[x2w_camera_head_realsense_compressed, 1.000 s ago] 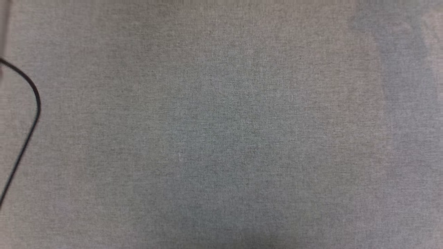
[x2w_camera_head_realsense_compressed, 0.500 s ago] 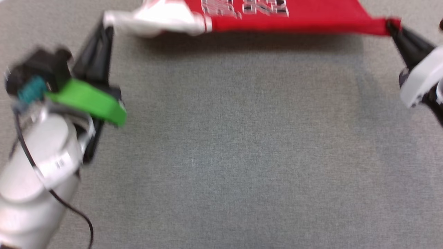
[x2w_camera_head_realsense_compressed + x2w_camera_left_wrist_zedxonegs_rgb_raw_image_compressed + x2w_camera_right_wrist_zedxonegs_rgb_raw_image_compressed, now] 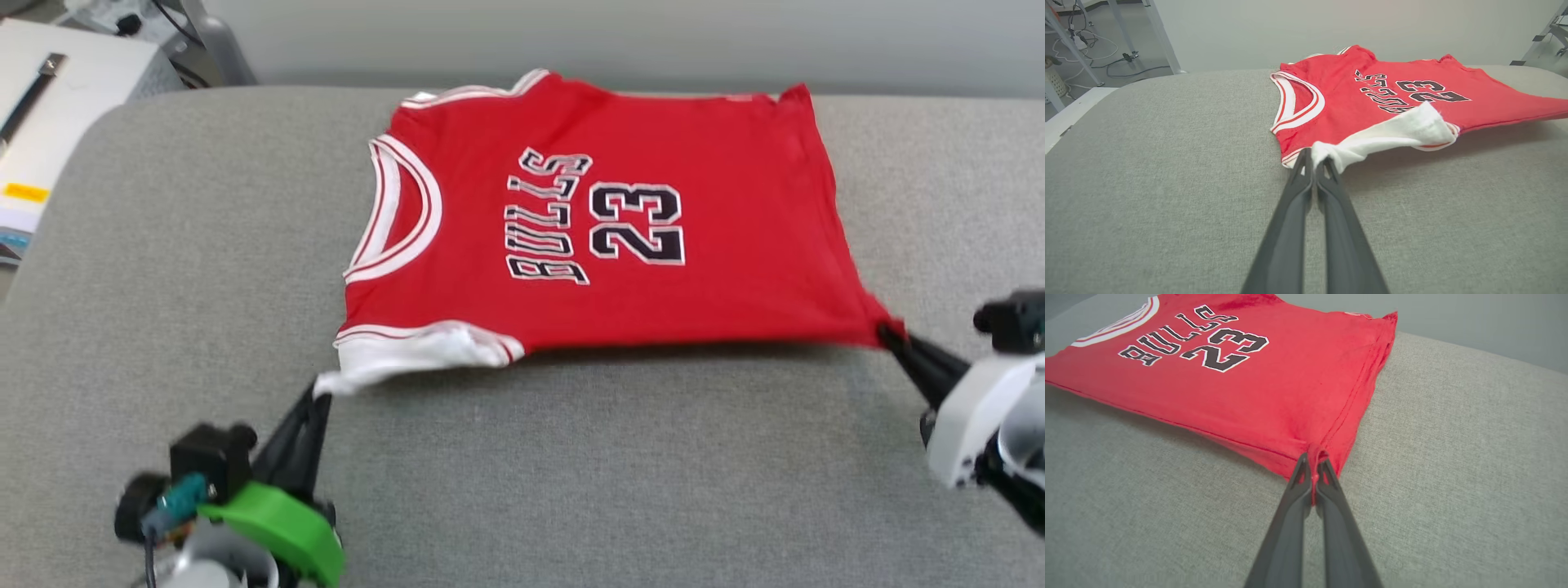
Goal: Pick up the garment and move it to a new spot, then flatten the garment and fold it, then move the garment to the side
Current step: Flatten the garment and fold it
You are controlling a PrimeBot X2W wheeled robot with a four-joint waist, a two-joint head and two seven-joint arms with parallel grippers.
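While looking down from the head, finds the red jersey-style fabric garment, with white short sleeves, red-and-white striped trim and black white-outlined "BULLS 23" on the chest, spread chest-up across the far middle of a grey fabric-covered worktop. Lies with the collar toward 9 o'clock and the hem toward 3 o'clock. Rests on the cloth along the 12 o'clock edge; rises off it along the 6 o'clock edge, with a shadow underneath. Is pinched at the bunched white sleeve, at 7 o'clock, by the left hand, long dark fingers pressed together on the fabric. Is pinched at the red hem corner, at 4 o'clock, by the right hand, fingers likewise clamped tight on the cloth. Behind the left fingers, a bright green plastic piece on the wrist. Beyond the worktop, at 10 o'clock, a white flat-topped cabinet; at 12 o'clock, a plain pale wall.
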